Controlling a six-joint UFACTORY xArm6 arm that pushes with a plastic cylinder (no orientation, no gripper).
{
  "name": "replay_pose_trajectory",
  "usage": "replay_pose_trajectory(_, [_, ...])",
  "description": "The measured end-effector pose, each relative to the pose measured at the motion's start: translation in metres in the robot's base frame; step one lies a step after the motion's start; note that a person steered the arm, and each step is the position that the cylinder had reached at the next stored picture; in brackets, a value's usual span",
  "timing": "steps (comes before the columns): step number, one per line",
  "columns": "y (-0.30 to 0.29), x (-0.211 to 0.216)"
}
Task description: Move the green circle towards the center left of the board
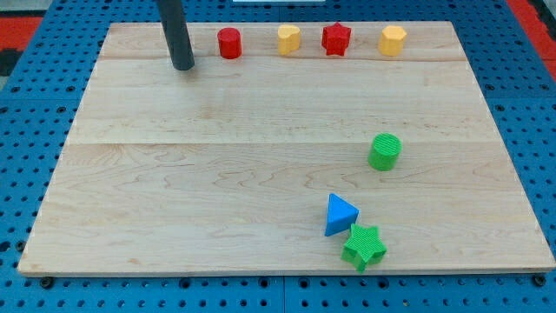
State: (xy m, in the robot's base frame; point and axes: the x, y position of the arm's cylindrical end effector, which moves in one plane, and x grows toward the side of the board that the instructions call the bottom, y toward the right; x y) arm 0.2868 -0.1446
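Pale wooden worktop point(217, 191), lying on a blue pegboard surface point(35, 130), fills the camera view. No claw is fitted, so its state cannot be told; the arm ends in a straight dark rod whose lower end, my tip point(183, 66), rests on the worktop near the view's top left.

Along the view's top edge stands a row of four blocks. From the view's left to right these are a red cylinder point(229, 43), a yellow block point(288, 39) of rounded outline, a red star point(336, 39) and a yellow hexagon point(393, 40). My tip lies just to the view's left of the red cylinder, near it but apart from it, and slightly lower in the view than the row.

The green circle point(385, 151) stands alone at the view's right, about mid-height on the worktop, well apart from my tip and from the top row.

Lower in the view, right of centre, a blue triangle point(340, 214) and a green star point(364, 246) sit together, the star just below and to the view's right of the triangle, apparently touching it. Both lie below the green circle, apart from it.
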Motion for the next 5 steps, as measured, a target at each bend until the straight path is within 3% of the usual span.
replay_pose_trajectory(3, [-0.018, -0.009])
replay_pose_trajectory(5, [-0.019, 0.007])
